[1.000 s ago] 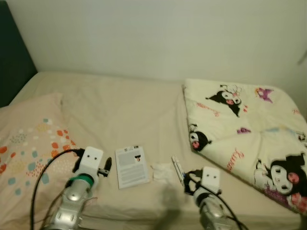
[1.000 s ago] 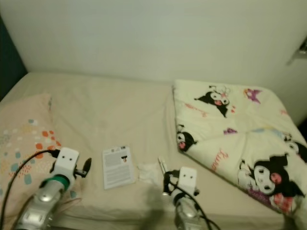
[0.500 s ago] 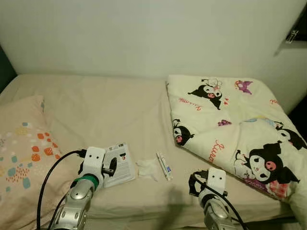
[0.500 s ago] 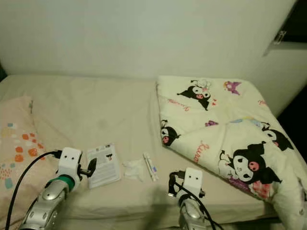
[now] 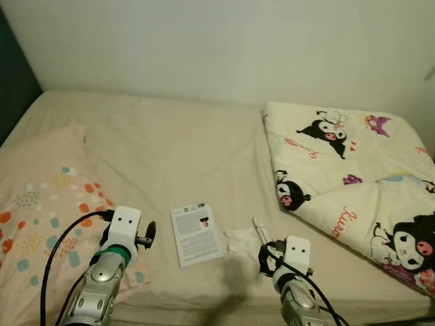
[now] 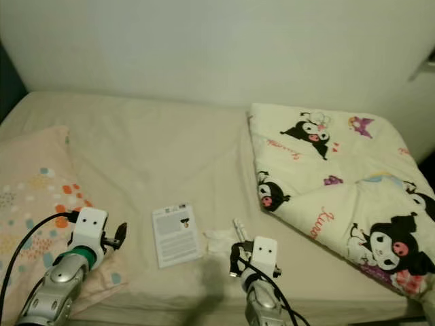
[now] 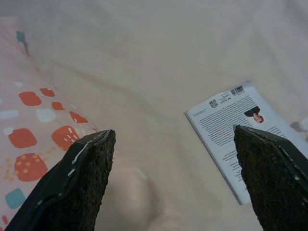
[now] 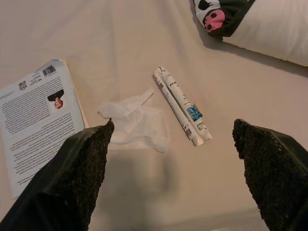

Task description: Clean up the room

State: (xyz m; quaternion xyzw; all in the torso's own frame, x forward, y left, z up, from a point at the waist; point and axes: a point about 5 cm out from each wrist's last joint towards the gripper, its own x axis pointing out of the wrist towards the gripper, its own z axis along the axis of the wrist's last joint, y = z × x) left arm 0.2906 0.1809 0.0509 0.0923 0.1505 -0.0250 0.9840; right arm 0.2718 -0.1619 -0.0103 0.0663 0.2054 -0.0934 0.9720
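Bed clutter is what lies before me: a beige sheet runs from the wall to the near edge. On my right a folded cream quilt printed with black cartoon characters covers that side. On my left a pink pillow with orange and teal dots lies at the near corner. Between them, near the front edge, a printed booklet lies flat. Just beside it, to its right, sits a crumpled white tissue, and just beyond that a narrow paper-wrapped pair of sticks, close to the tissue; whether the two touch I cannot tell.

My left gripper hangs over the pillow's edge and the sheet, its two black fingers spread wide, holding and touching nothing; the booklet shows just inside one finger. My right gripper hovers above the tissue and the wrapped sticks, fingers likewise spread wide and empty.
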